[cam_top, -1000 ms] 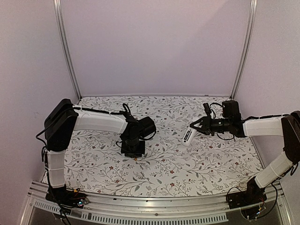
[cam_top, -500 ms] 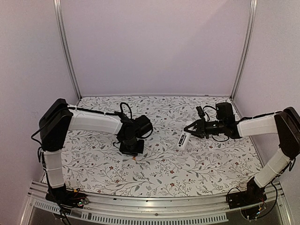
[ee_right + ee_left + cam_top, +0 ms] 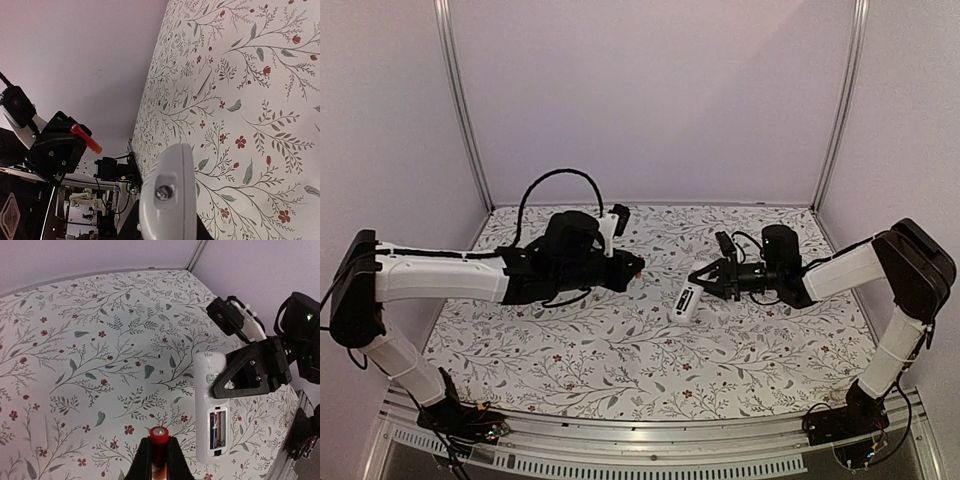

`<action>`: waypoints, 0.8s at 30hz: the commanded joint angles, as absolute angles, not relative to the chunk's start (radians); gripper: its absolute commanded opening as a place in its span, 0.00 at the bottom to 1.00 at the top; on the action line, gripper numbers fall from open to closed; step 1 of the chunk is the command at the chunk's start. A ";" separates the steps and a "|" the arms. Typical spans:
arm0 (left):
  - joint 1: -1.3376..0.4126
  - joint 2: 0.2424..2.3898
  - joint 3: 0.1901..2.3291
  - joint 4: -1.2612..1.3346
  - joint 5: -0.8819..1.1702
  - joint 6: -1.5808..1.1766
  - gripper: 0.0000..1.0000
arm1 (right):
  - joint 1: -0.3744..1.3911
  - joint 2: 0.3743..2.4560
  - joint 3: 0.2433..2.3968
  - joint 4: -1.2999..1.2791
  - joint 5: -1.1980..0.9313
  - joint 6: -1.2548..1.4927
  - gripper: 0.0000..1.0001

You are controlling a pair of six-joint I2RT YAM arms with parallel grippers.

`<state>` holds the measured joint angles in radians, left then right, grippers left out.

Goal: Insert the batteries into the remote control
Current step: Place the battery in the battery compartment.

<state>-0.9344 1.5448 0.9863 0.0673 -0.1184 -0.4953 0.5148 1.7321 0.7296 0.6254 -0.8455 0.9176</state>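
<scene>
My left gripper (image 3: pixel 632 264) (image 3: pixel 159 444) is shut on the red battery (image 3: pixel 159 437), which sticks out from between the fingers. It hangs above the table, just left of the remote control (image 3: pixel 685 300) (image 3: pixel 209 405). My right gripper (image 3: pixel 703 282) (image 3: pixel 250 372) is shut on the white remote and holds it in the air, back side up. The remote's battery bay (image 3: pixel 218 427) is open, and a dark battery lies in one slot. In the right wrist view the remote's end (image 3: pixel 167 192) fills the foreground, with the red battery (image 3: pixel 86 138) at the left.
The table (image 3: pixel 620 350) has a floral cover. A small white flat cover piece (image 3: pixel 38 430) (image 3: pixel 202 82) lies on it, away from both grippers. Plain walls and metal posts (image 3: pixel 460 100) close the back and sides.
My left gripper shut on the red battery, lifted off the table and swung right toward the remote. My right gripper carried the remote leftward, toward the middle.
</scene>
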 commanded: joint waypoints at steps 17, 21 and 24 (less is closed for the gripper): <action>-1.013 1.705 1.055 0.338 0.093 -0.323 0.00 | 0.591 1.789 0.813 0.816 -0.854 1.048 0.00; -1.013 1.715 1.053 0.333 0.087 -0.333 0.00 | 0.592 1.788 0.808 0.845 -0.854 1.064 0.00; -1.013 1.722 1.052 0.330 0.067 -0.345 0.00 | 0.591 1.788 0.807 0.863 -0.856 1.075 0.00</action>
